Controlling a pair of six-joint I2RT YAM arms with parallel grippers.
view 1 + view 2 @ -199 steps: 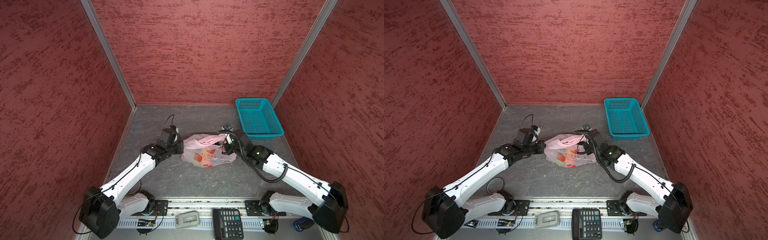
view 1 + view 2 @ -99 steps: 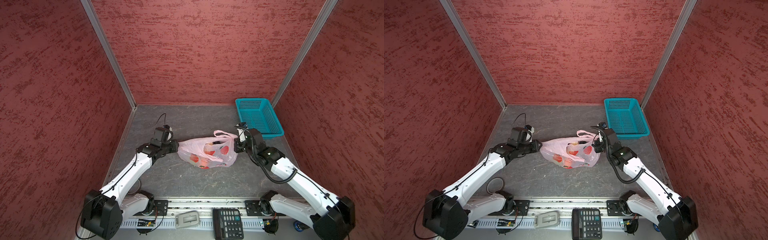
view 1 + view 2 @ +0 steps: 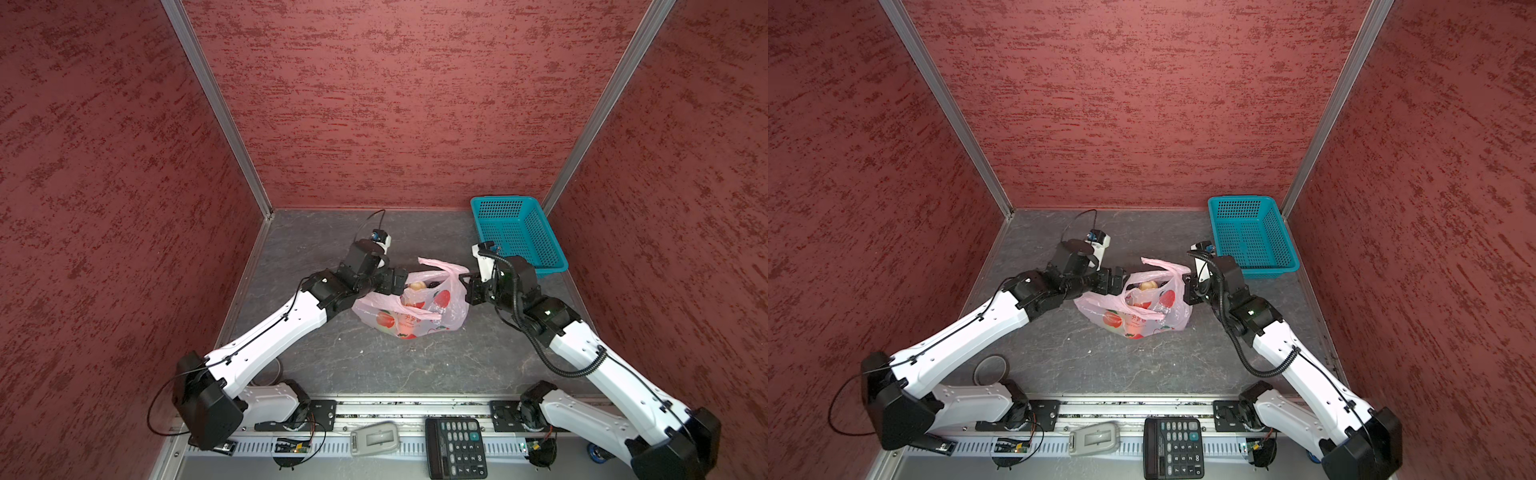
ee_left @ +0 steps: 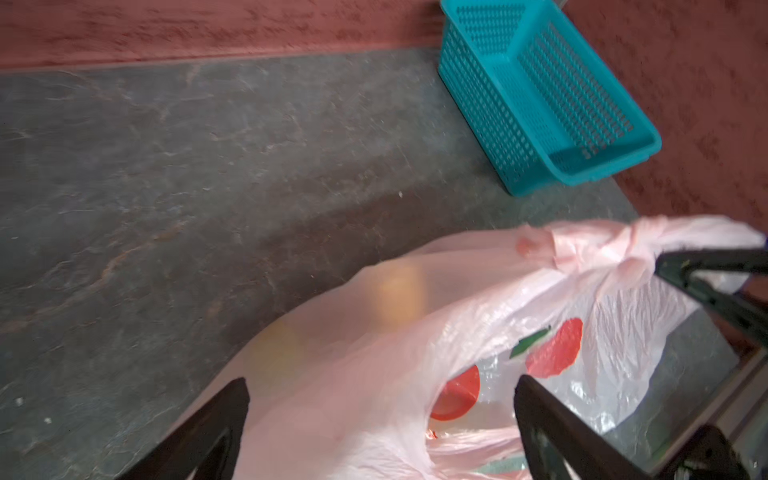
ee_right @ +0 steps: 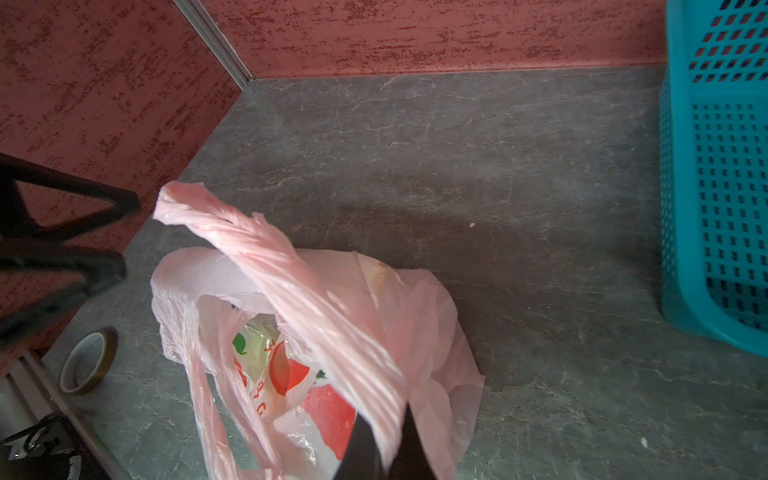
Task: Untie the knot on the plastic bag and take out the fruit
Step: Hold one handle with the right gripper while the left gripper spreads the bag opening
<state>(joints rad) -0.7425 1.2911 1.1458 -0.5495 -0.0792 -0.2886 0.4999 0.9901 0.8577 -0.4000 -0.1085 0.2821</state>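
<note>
The pale-pink plastic bag [image 3: 411, 311] [image 3: 1138, 316] lies mid-table with its mouth gaping. Fruit [image 3: 415, 286] [image 3: 1147, 285] shows through the opening: a cream-orange piece with a dark one beside it. No tied knot shows; a twisted handle [image 5: 249, 241] stands free. My left gripper [image 3: 397, 279] [image 4: 382, 384] is open at the bag's left edge, with bag film lying between its spread fingers. My right gripper [image 3: 464, 286] [image 5: 388, 440] is shut on the bag's right handle. Its fingers [image 4: 715, 274] appear in the left wrist view beside a bunched pink fold [image 4: 615, 245].
A teal basket [image 3: 548, 268] [image 3: 1266, 270] [image 4: 486, 112] [image 5: 673, 208] stands at the back right, close behind the right wrist. A tape roll [image 3: 991, 370] [image 5: 85, 368] lies front left. A calculator [image 3: 455, 446] and a grey device [image 3: 374, 438] sit on the front rail.
Both grippers pulled the handles apart and the tie came loose. The left gripper then opened, let go of its handle and came back in against the bag. The right keeps its hold.
</note>
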